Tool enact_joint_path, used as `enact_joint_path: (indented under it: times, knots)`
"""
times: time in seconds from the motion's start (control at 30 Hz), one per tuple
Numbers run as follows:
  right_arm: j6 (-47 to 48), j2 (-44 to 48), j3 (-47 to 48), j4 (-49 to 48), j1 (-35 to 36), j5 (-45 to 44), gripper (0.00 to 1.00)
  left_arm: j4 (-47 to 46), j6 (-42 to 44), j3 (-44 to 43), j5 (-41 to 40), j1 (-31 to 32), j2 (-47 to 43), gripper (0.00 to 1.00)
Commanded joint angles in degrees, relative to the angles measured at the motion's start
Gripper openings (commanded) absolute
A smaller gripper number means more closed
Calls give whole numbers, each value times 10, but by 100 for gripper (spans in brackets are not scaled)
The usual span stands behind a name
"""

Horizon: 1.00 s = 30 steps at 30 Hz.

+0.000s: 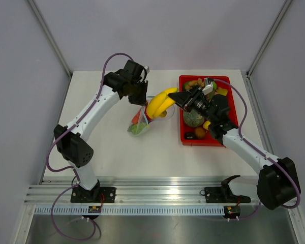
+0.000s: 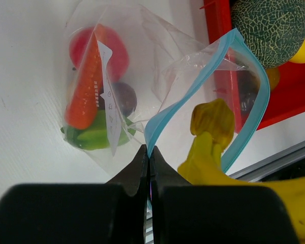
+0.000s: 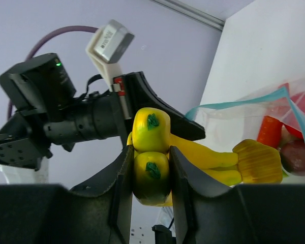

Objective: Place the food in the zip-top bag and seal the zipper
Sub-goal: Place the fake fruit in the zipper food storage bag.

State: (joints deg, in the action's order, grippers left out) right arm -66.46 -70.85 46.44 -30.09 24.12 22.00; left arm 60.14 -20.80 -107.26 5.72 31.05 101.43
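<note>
1. Overhead: a white table (image 1: 117,152) with pale walls on three sides and open surface left of and in front of the zip-top bag (image 1: 139,126). A red tray (image 1: 182,138) sits at right. The right gripper (image 1: 179,97) clamps the banana bunch (image 1: 160,101) between the tray and the left gripper (image 1: 141,97).
2. Left wrist: jaws pinched shut on the teal zipper (image 2: 180,99), mouth gaping, banana stem end inside the loop. A carrot (image 2: 84,91) and red fruit (image 2: 117,51) lie at the bag's bottom. A white slip (image 2: 109,101) is inside, its print unreadable. The melon (image 2: 272,28) is in the tray.
3. Right wrist: fingers (image 3: 124,173) squeeze the bananas' green-tipped ends; the stems point at the bag mouth.
</note>
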Motion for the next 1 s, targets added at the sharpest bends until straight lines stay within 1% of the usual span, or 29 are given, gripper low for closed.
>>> enact_joint_path:
  times: [0.0,0.07,0.2,0.27,0.4,0.47,0.5,0.53,0.57,0.6,0.63,0.67,0.7,0.77,0.8,0.83,0.87,0.93,0.97]
  knots:
    - [33,-10,3,-1,8,-3,0,-22,-2,-26,23,0,-1,0]
    - [52,-19,8,12,11,-7,0,-22,-3,-28,29,-1,0,0]
    - [104,-36,36,77,36,-54,0,-21,-4,-32,41,-1,-2,0]
    - [132,-56,61,98,53,-68,0,-22,-5,-34,52,-1,-2,0]
    - [184,-94,123,176,87,-114,0,-27,-7,-35,75,-3,-4,0]
    - [213,-118,144,204,105,-123,0,-28,-9,-36,81,-4,-5,0]
    - [224,-126,157,243,109,-122,4,-28,-9,-36,83,-5,-4,0]
    - [235,-138,183,265,112,-123,26,-28,-10,-37,83,-5,-4,0]
    - [254,-141,194,283,116,-124,34,-28,-10,-37,83,-6,-5,0]
    - [264,-141,204,327,119,-132,39,-27,-10,-37,85,-7,-5,0]
    - [272,-138,218,343,120,-138,44,-29,-10,-37,87,-9,-5,0]
    - [283,-134,223,359,119,-145,44,-30,-10,-37,90,-11,-5,0]
    - [289,-128,226,384,120,-161,48,-31,-11,-37,90,-12,-5,0]
    - [312,-113,244,419,120,-178,60,-32,-11,-37,92,-14,-4,0]
    - [321,-107,258,453,120,-190,64,-33,-10,-36,92,-15,-5,0]
    - [330,-95,261,467,120,-195,69,-33,-10,-36,91,-17,-4,0]
    - [339,-88,262,476,120,-200,77,-33,-10,-36,92,-18,-4,0]
    - [352,-66,265,502,120,-216,78,-34,-10,-35,93,-21,-4,0]
    - [353,-60,262,510,120,-237,76,-34,-10,-34,94,-21,-4,0]
